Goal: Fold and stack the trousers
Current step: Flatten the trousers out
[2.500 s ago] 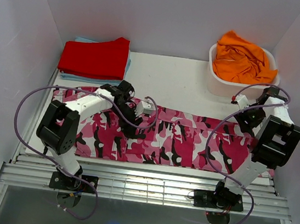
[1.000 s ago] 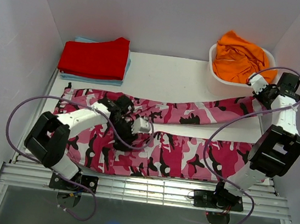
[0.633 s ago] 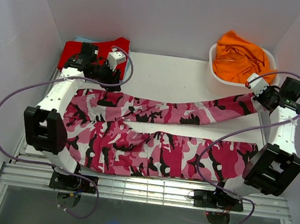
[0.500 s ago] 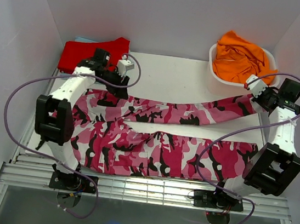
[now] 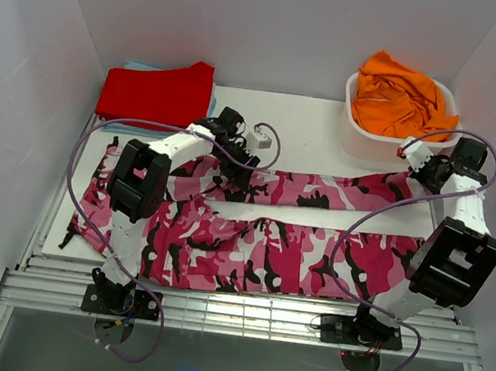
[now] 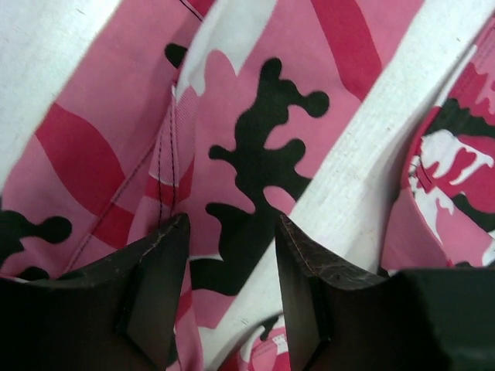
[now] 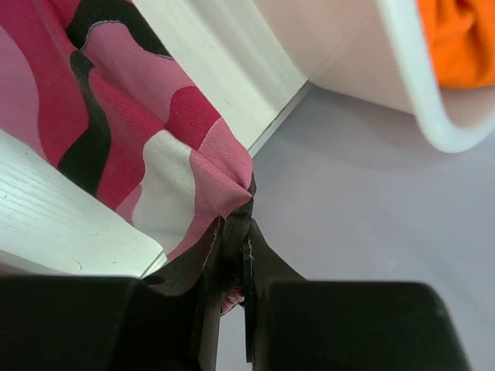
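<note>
Trousers (image 5: 276, 253) (image 6: 255, 100) (image 7: 116, 116) lie spread on white desk (image 5: 301, 128), waist end at left, 2 legs running right. Near leg (image 5: 330, 256) lies flat along the front edge. Far leg (image 5: 320, 190) angles toward the right rear, with a bare strip of desk showing between the 2 legs. Left claw (image 5: 237, 168) (image 6: 228, 232) is above the far leg near its upper end, just right of the waist. Its fingers (image 6: 155, 270) are spread with nothing between them; camouflage fabric with a stitched seam lies directly beneath, the seam running up from the left finger. Contact with the cloth cannot be determined from wrist view. Right claw (image 5: 420, 162) (image 7: 232, 232) is at the far leg's end, just beside white tub (image 5: 356, 131) (image 7: 418, 85). Its fingers (image 7: 267, 270) are pressed together, pinching a gathered corner of the cuff (image 7: 224, 185), which hangs just off the desk edge. Orange garment (image 5: 396, 100) (image 7: 464, 39) is heaped in the tub. Red garment (image 5: 157, 93) is folded at rear left on a blue cloth (image 5: 136, 66), apart from the trousers.
</note>
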